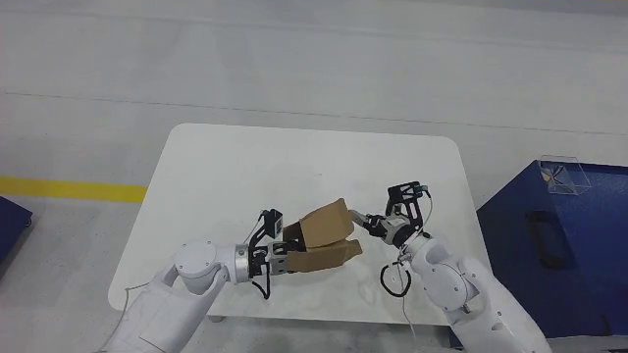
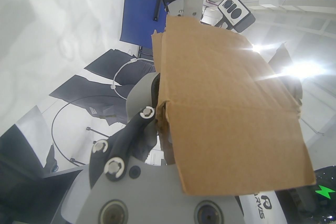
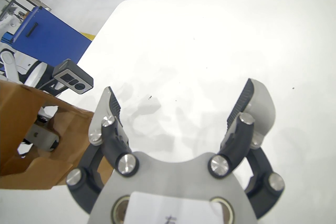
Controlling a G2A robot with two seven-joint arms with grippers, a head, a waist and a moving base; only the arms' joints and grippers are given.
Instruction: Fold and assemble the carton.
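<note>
A brown cardboard carton (image 1: pixel 325 237) is held partly folded above the front part of the white table (image 1: pixel 294 167). My left gripper (image 1: pixel 287 257) is shut on the carton's left end. In the left wrist view a wide cardboard panel (image 2: pixel 223 104) covers the jaws, and one grey finger (image 2: pixel 140 97) shows beside it. My right gripper (image 1: pixel 366 223) is just to the right of the carton. In the right wrist view the right gripper (image 3: pixel 179 86) is open over bare table with nothing between its fingers. The carton's open end (image 3: pixel 26 109) sits close beside one finger.
A blue cabinet (image 1: pixel 549 255) stands off the table's right side, with a small clear box (image 1: pixel 562 173) on top. The back and left parts of the tabletop are bare. Grey floor with yellow lines surrounds the table.
</note>
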